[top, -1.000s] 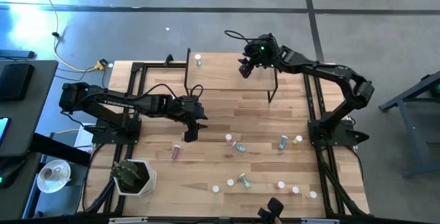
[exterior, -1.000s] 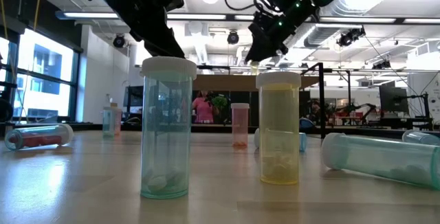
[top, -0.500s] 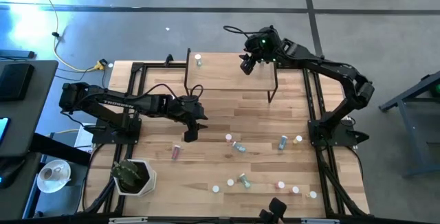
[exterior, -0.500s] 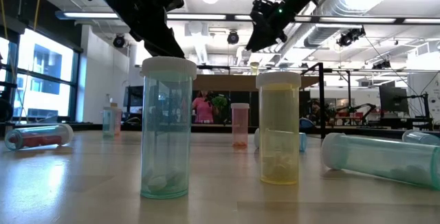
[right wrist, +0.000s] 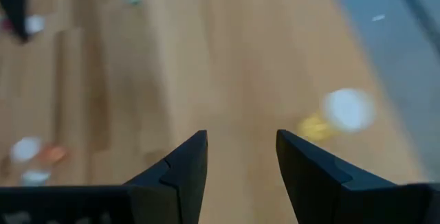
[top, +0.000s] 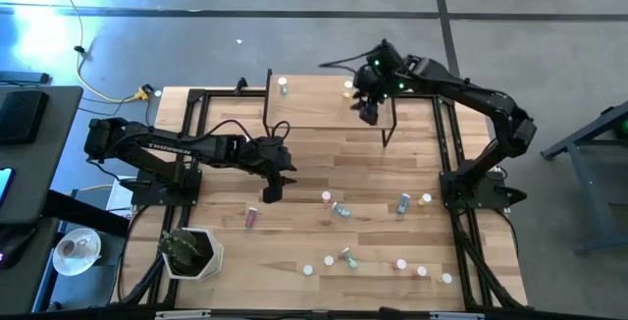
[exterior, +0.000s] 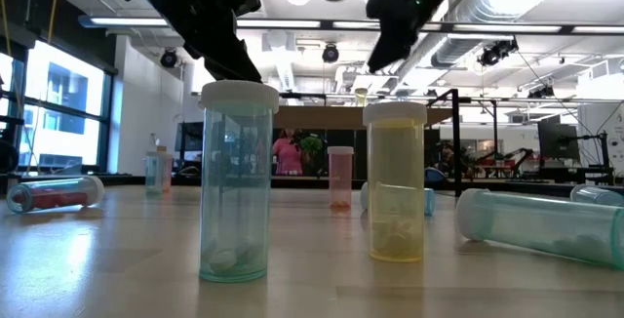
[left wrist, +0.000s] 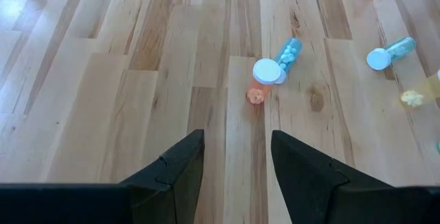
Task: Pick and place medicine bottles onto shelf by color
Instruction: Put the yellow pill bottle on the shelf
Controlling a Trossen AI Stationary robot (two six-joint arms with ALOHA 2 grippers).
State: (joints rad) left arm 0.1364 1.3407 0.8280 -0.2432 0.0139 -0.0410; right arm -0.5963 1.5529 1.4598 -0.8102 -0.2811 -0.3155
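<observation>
Hanging over the right end of the shelf, my right hand has its two dark fingers apart with nothing between them. A yellow bottle with a white cap stands on the shelf just beside that hand, toward the back edge. In my right wrist view it is only a blur, a pale round cap next to a yellow smear. A second bottle stands far off at the shelf's left end; its colour is too small to make out.

My left hand hovers above the desk in front of the shelf, fingers apart and empty too. A pink bottle lies on its side near it, closer to the front edge.

The shelf is a small flat board of light wood on thin black legs. The desk is made of long wooden strips, pale and brown. The bottles are little clear plastic tubes with round white caps.

More bottles lie or stand across the front of the desk, well apart from my right hand. From the low view, a tall teal bottle and a yellow one hide much of what is behind them.
</observation>
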